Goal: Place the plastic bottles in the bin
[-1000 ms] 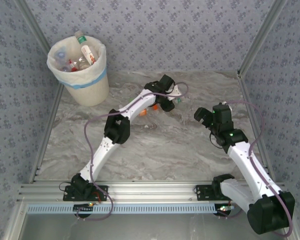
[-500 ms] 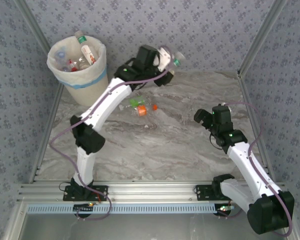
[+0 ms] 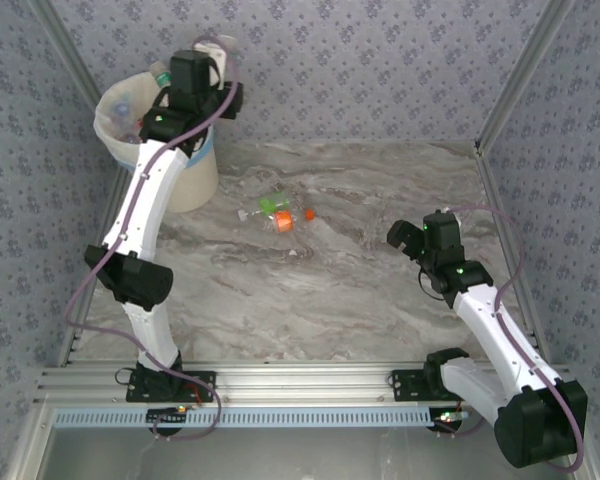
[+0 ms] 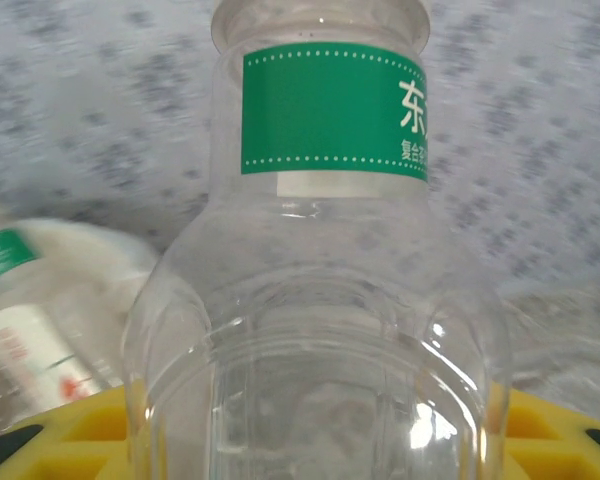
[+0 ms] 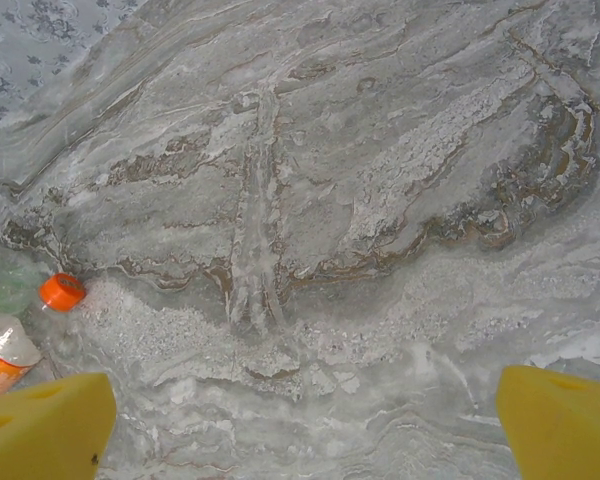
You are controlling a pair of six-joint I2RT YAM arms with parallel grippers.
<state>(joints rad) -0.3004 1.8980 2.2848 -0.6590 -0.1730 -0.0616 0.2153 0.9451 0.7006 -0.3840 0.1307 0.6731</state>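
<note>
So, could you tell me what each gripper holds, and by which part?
Left gripper: a clear green-labelled bottle, gripped by its wide body. Right gripper: open, holding nothing.

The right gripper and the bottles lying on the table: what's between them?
Nothing. In the top view, the marble table between the right gripper and the bottles is bare.

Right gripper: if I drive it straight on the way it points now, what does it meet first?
Probably the bare marble table. The right gripper stands open with nothing between its fingers, and the orange-capped bottle lies left of that line, though depth is hard to judge.
</note>
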